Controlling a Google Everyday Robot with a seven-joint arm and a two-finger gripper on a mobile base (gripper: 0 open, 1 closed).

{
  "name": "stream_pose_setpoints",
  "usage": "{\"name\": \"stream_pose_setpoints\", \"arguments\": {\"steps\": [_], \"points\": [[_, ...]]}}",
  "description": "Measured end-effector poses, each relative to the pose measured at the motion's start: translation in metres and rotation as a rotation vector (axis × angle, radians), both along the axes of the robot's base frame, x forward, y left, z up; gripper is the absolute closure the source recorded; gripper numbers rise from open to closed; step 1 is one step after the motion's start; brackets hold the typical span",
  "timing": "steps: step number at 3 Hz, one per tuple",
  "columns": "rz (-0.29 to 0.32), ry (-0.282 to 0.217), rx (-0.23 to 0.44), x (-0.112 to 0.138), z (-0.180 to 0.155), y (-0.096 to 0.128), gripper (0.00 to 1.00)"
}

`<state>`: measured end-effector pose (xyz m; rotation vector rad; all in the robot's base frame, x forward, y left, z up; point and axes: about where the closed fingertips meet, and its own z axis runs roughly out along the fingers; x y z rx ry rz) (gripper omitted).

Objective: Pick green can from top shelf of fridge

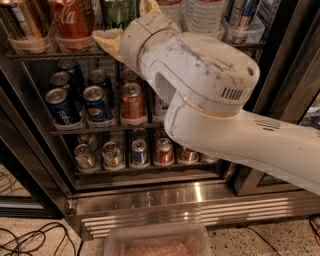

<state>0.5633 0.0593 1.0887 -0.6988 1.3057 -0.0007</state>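
Reaching arm: the white robot arm stretches from the lower right up to the top left and hides much of the fridge's middle.
Gripper: the gripper is at the front of the top shelf, right at the green can.
Claw state: spread wide; one cream finger lies low and to the left over the shelf's front edge, and the other shows at the top edge of the view, right of the can.
Green can: the green can stands upright on the top shelf, seen in the gap between the two fingers. I cannot tell whether either finger touches it.
Top shelf: the top shelf is a dark wire rack bearing clear plastic tubs.
Neighbours: a red Coca-Cola can stands just left of the green can, and clear water bottles stand to its right.
Fridge: the fridge has a black frame and a shiny steel slotted grille at its base.
Middle rack: blue Pepsi cans stand at the left, with a red can beside them.
Lower rack: a row of short cans.
Floor: a clear plastic container sits in front of the grille, and black cables lie at the left.
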Motion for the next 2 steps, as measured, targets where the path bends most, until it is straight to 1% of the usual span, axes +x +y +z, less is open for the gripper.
{"name": "stream_pose_setpoints", "arguments": {"steps": [1, 2], "points": [[0.006, 0.005, 0.004, -0.0013, 0.0002, 0.0065, 0.3], [0.019, 0.008, 0.004, 0.0025, -0.0011, 0.0136, 0.34]]}}
